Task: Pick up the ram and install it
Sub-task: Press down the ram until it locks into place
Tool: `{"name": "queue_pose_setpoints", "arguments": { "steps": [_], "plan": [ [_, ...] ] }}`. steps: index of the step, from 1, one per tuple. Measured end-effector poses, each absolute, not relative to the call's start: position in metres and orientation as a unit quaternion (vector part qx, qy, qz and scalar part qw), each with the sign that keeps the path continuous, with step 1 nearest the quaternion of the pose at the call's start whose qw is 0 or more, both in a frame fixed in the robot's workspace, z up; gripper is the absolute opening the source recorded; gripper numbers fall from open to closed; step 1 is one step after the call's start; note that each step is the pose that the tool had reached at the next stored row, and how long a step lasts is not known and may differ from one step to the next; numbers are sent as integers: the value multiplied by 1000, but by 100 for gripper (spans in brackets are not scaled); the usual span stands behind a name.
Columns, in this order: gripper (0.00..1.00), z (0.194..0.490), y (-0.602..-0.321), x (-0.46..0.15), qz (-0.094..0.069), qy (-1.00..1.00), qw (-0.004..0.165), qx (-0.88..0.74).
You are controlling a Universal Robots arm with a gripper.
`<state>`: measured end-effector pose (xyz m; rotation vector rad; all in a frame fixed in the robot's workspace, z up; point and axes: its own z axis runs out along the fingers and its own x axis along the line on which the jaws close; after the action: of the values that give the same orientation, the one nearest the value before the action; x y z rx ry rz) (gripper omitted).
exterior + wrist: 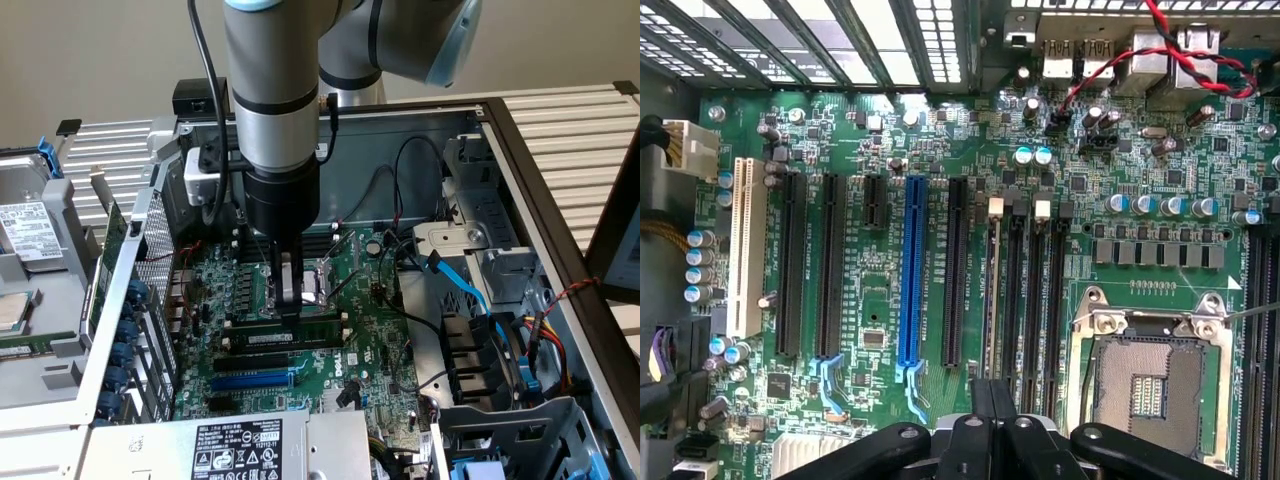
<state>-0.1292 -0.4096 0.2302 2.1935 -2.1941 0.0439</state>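
Ram flat along its slot, lengthwise across motherboard.

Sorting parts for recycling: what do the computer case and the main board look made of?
Computer case: seemingly bare sheet metal, dull grey, with folded edges and punched holes. Main board: apparently rigid green laminate, slightly glossy, carrying soldered metal parts and black plastic-looking slots.

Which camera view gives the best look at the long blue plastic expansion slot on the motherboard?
The wrist view: the long blue plastic expansion slot is seen face-on, full length. The exterior view shows it at a slant.
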Motion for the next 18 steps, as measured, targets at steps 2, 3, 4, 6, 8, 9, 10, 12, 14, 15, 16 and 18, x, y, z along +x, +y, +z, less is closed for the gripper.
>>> {"name": "queue_pose_setpoints", "arguments": {
  "steps": [2, 3, 4, 6, 8, 9, 10, 12, 14, 15, 16, 18],
  "plan": [
    [11, 230, -410, -129, 14, -707, 19, 707],
    [11, 230, -410, -130, 14, -707, 19, 707],
    [11, 230, -410, -130, 14, -707, 19, 707],
    [11, 230, -410, -130, 14, -707, 19, 707],
    [11, 230, -410, -130, 14, -707, 19, 707],
    [11, 230, -410, -130, 15, -707, 19, 707],
    [11, 230, -410, -130, 15, -707, 19, 707],
    [11, 230, -410, -130, 15, -707, 19, 707],
    [11, 229, -410, -130, 15, -707, 19, 707],
    [11, 228, -410, -130, 15, -707, 19, 707],
    [11, 228, -410, -130, 15, -707, 19, 707],
    [11, 227, -410, -130, 15, -707, 18, 707]
  ]
}}
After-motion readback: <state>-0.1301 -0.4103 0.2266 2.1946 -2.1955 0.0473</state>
